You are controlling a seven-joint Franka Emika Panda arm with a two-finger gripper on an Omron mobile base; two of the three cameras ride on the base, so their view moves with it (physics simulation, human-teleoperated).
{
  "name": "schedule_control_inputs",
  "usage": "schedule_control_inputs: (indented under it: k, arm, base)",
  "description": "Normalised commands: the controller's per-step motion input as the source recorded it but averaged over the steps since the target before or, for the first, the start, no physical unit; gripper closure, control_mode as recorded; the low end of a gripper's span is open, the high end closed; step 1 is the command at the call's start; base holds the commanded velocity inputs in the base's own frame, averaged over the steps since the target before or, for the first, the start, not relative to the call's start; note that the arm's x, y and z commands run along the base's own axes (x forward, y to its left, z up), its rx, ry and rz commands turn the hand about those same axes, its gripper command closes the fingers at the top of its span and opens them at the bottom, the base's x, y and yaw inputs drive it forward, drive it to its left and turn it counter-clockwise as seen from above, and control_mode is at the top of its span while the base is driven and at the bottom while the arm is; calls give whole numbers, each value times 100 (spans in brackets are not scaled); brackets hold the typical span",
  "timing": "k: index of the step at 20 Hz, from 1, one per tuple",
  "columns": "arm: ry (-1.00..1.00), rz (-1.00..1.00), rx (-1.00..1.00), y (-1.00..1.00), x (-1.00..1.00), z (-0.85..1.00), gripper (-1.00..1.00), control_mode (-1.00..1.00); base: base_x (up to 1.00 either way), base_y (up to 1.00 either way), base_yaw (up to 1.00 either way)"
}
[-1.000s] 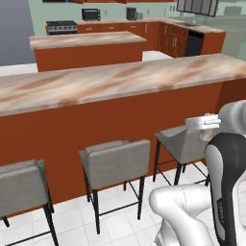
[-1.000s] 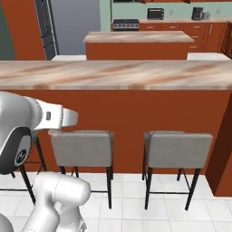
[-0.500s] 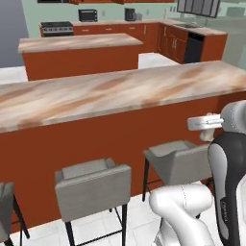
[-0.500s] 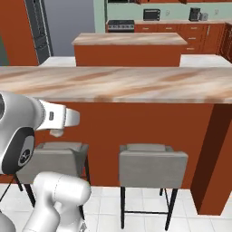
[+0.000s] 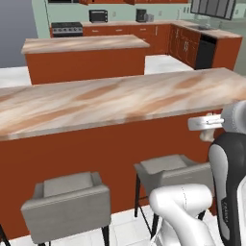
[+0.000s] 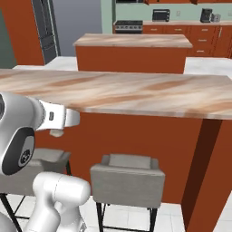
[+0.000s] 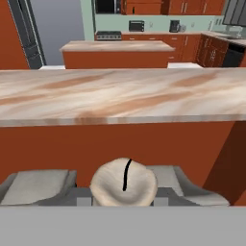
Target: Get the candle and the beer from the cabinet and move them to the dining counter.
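1. The long beige-brown marbled stone worktop (image 5: 110, 103) on its red-brown wooden base, the dining counter, is taken as the landmark; it is seen across the middle of all three views.
2. The small pale grey-white stubby candle (image 7: 124, 185), with a thin black wick, is seen in the hand view in front of the worktop's base and below its edge, above the grey padded stools (image 7: 33, 185).
3. The claw (image 7: 124, 196) is clenched on the candle; its tips are hidden behind the wax, so the grip is inferred from the candle's place close before the camera.
4. In the base views a pale lump is seen under the white wrist (image 5: 206, 123) (image 6: 59, 120), just short of the worktop's near edge; this is judged to be the same candle.
5. The step in hand is judged to be the carrying of the candle to the worktop.
6. The next move calls for the candle to be raised above the worktop's edge, carried over the bare stone, set upright and let go.
7. No brand, label or writing can be read on any surface.
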Motion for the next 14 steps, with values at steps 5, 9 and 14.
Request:
schedule_control_inputs:
  k: [5, 9, 14]
  arm:
    - [0, 0, 0, 0, 0, 0, 100, 100]
    - [0, 0, 0, 0, 0, 0, 100, 100]
    - [0, 0, 0, 0, 0, 0, 100, 100]
  base:
    - [63, -53, 20]
    - [49, -35, 14]
    - [37, -13, 7]
